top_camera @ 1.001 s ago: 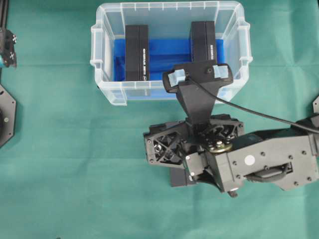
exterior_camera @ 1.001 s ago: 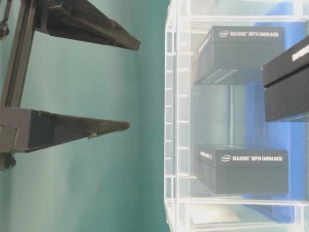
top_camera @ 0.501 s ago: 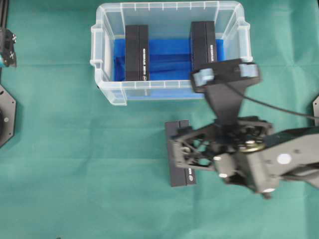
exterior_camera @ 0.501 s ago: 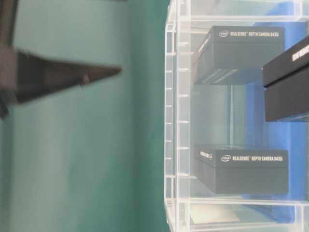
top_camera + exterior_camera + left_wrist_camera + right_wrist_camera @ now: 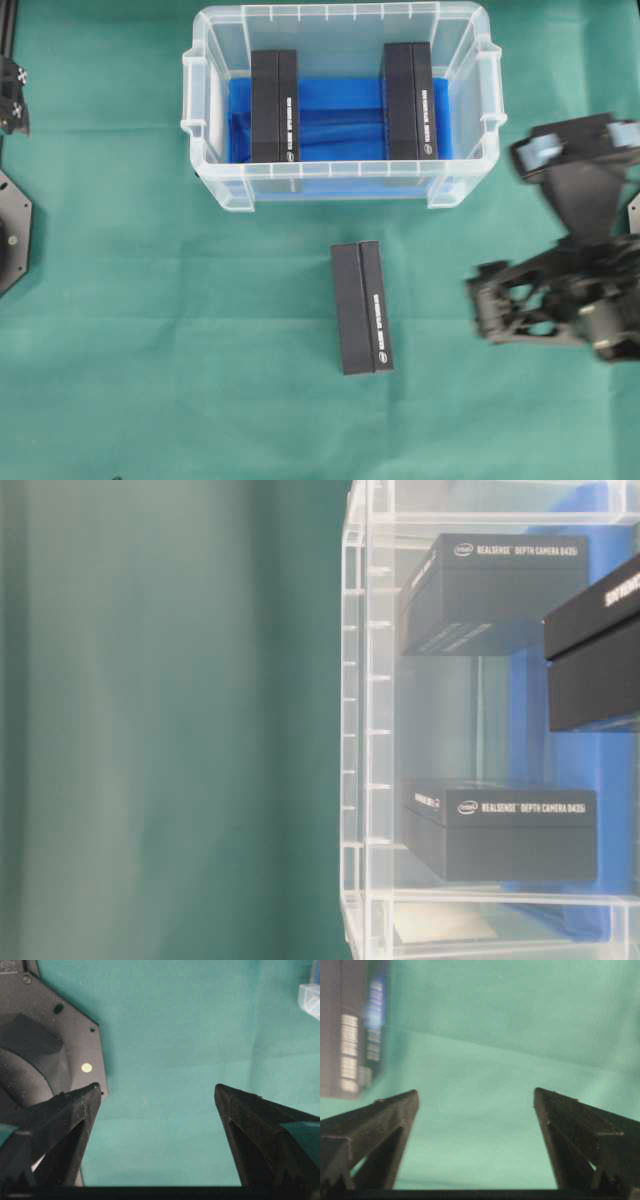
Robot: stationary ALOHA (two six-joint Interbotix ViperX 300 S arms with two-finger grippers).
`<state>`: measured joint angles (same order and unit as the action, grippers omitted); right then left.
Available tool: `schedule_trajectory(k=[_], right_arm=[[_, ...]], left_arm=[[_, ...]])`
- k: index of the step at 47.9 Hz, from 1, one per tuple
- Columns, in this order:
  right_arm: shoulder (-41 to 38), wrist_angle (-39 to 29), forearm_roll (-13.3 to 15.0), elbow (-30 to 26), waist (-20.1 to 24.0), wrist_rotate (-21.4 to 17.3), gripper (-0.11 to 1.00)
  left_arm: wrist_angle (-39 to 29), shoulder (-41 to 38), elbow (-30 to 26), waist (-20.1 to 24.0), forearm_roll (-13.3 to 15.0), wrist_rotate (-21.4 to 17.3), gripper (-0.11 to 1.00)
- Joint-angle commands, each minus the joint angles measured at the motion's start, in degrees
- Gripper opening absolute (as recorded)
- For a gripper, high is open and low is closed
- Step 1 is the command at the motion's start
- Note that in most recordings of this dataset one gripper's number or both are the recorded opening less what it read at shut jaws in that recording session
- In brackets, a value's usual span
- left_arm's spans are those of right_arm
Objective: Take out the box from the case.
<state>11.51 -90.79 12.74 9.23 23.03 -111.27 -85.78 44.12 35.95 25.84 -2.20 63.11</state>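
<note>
Right gripper (image 5: 476,1097) has jaws spread wide, nothing between them — only green cloth (image 5: 480,1060) under the gap. In the overhead view the right gripper sits blurred near the right edge of the cloth, well apart from the case and from the loose box. In the right wrist view a blurred dark box (image 5: 350,1030) with pale lettering shows at the upper left, clear of the fingers (image 5: 375,1115).

Left gripper (image 5: 157,1092) has jaws wide apart too, empty, over bare cloth near the left edge; a black base plate (image 5: 45,1035) lies just beside its left finger. A corner of the clear case shows at that view's top right.

One black box (image 5: 361,307) lies flat on the cloth outside the case, just in front of its near wall, roughly mid-cloth, touching nothing else.

The case (image 5: 340,185) sits toward the far edge of the cloth, clear plastic, blue lining (image 5: 335,120) on the bottom. Two more black boxes are inside — one (image 5: 274,106) at the left side, one (image 5: 409,101) at the right side, well apart, both on the lining. The table-level view shows them through the clear wall; printing reads as a depth camera label.
</note>
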Motion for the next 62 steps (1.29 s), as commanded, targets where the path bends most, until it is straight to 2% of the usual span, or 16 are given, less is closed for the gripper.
schedule_trajectory(k=[1, 9, 18, 25, 28, 37, 51, 62], right_arm=[[4.04, -0.09, -0.53, 1.85, 0.44, -0.88, 0.93], [7.82, 0.00, -0.53, 5.27, 0.70, -1.67, 0.93], [8.53, -0.26, -0.35, 6.06, 0.62, -1.23, 0.93], [9.05, -0.18, 0.26, 7.12, -1.23, -0.79, 0.93], [9.76, -0.09, 0.53, 8.00, -2.72, 0.53, 0.93], [13.10, 0.53, 0.53, 10.28, -10.72, 9.32, 0.93], [16.08, 2.90, 0.53, 11.78, -26.72, 27.51, 0.93], [15.64, 6.59, 0.26, 12.22, -38.32, 39.38, 0.93]], left_arm=[[0.18, 0.35, -0.97, 0.00, -0.18, 0.09, 0.99], [0.18, 0.70, -0.97, 0.00, -0.09, -0.26, 0.99], [0.18, 0.70, -1.05, 0.00, 0.00, -0.70, 0.99], [0.09, 0.70, -1.05, -0.26, -0.09, -0.97, 0.99], [0.18, 0.62, -1.05, -0.62, 0.00, -0.97, 0.99], [0.18, 0.53, -1.05, -1.67, 0.00, -0.26, 0.99], [0.88, 0.18, -1.58, -1.85, 0.00, 0.00, 0.99], [0.97, 0.18, -1.58, -1.76, -0.18, 0.09, 0.99]])
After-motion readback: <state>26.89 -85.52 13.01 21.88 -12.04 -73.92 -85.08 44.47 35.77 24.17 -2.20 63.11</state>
